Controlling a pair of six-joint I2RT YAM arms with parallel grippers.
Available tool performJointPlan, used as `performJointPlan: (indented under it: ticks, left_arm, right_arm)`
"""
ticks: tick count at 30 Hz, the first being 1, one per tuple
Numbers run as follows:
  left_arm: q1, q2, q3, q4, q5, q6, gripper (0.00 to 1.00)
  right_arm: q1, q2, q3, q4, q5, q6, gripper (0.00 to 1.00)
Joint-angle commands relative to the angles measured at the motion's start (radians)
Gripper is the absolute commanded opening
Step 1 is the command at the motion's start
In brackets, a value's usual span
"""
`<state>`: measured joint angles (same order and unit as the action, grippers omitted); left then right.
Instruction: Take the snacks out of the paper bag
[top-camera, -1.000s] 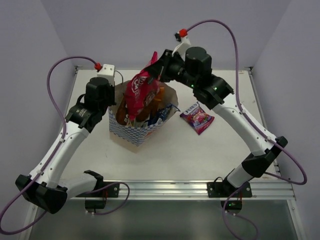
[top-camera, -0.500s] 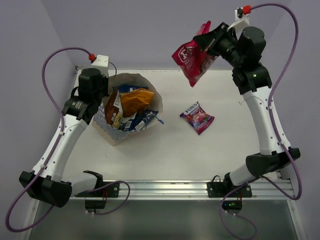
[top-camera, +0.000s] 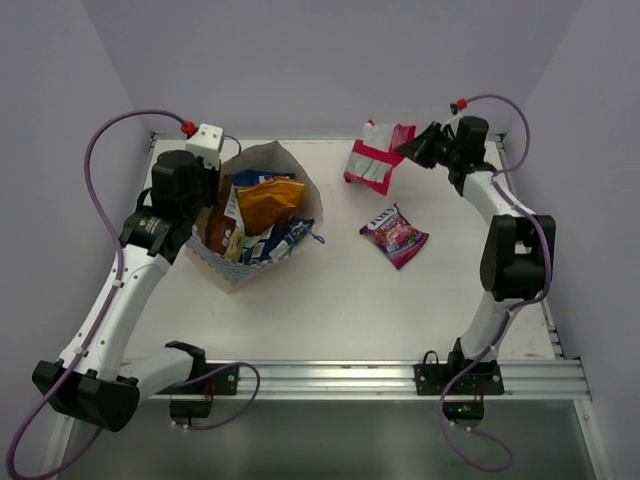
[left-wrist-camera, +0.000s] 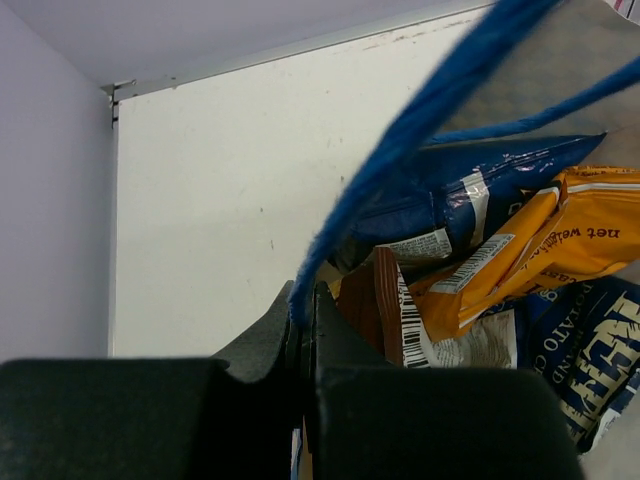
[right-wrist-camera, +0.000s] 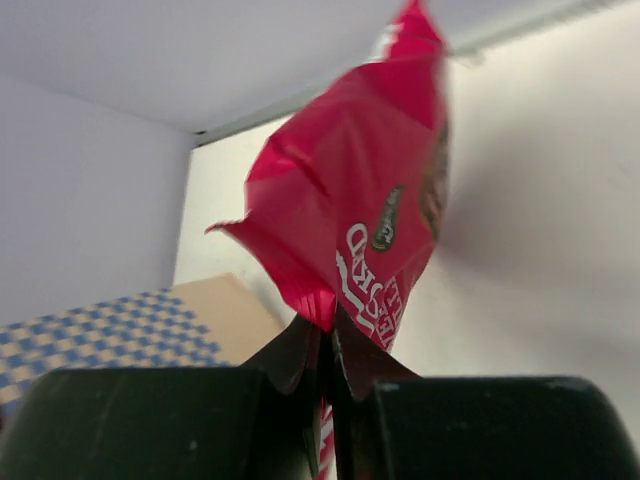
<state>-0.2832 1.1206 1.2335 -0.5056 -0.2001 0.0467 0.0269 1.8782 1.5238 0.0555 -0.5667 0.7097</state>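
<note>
- The red packet (top-camera: 375, 160), clenched in the right gripper (top-camera: 412, 148), is judged ready for release at upper centre;
- the handle (left-wrist-camera: 430, 98) of the bag (top-camera: 240, 268) is pinched by the left gripper (left-wrist-camera: 303, 300)

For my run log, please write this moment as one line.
left pincer: shut on blue string handle | right pincer: shut on red packet | on table: magenta candy packet

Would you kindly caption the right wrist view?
Right gripper pinching a red snack packet, paper bag at lower left.

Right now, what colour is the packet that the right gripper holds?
Red-pink with white lettering; the packet shows best in the right wrist view.
</note>
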Motion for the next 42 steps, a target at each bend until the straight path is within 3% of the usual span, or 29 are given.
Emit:
performJointPlan:
  ticks: [1, 3, 4, 6, 10, 12, 17, 20, 25, 27, 33, 42]
  left_arm:
    - [0.001, -0.048, -0.002, 0.044, 0.06, 0.018, 0.0]
    - [-0.001, -0.053, 0.001, 0.03, 0.077, 0.015, 0.0]
    - [-0.002, -0.059, 0.003, 0.026, 0.077, 0.015, 0.0]
    - [-0.005, -0.065, 0.003, 0.019, 0.079, 0.012, 0.0]
    - [-0.01, -0.07, 0.006, 0.016, 0.077, 0.013, 0.0]
    - [-0.014, -0.068, 0.007, 0.012, 0.08, 0.012, 0.0]
    - [-0.033, -0.065, 0.004, -0.004, 0.09, 0.007, 0.0]
    - [-0.039, -0.064, 0.003, -0.014, 0.091, 0.009, 0.0]
    - [-0.065, -0.055, 0.012, -0.02, 0.116, 0.01, 0.0]
    - [-0.086, -0.05, 0.015, -0.022, 0.114, 0.015, 0.0]
    - [-0.143, -0.048, 0.017, -0.043, 0.102, 0.032, 0.0]
    - [-0.177, -0.064, -0.002, -0.05, 0.105, 0.028, 0.0]
  right_arm:
    - [-0.122, -0.109, -0.204, 0.241, -0.075, 0.048, 0.08]
    - [-0.156, -0.137, -0.267, 0.174, -0.05, 0.016, 0.16]
    - [-0.185, -0.146, -0.289, 0.126, -0.035, -0.002, 0.28]
    - [-0.209, -0.174, -0.313, -0.033, 0.055, -0.062, 0.36]
    - [-0.223, -0.258, -0.291, -0.27, 0.241, -0.174, 0.76]
    - [-0.216, -0.306, -0.269, -0.36, 0.312, -0.219, 0.84]
    - [-0.078, -0.516, -0.246, -0.395, 0.326, -0.366, 0.89]
    - [0.117, -0.591, -0.222, -0.39, 0.295, -0.574, 0.92]
    - [0.429, -0.616, -0.179, -0.35, 0.202, -0.754, 0.92]
    - [0.542, -0.585, -0.165, -0.323, 0.197, -0.823, 0.92]
    - [0.724, -0.398, -0.028, -0.362, 0.231, -1.009, 0.93]
    - [0.795, -0.209, 0.058, -0.31, 0.257, -1.101, 0.95]
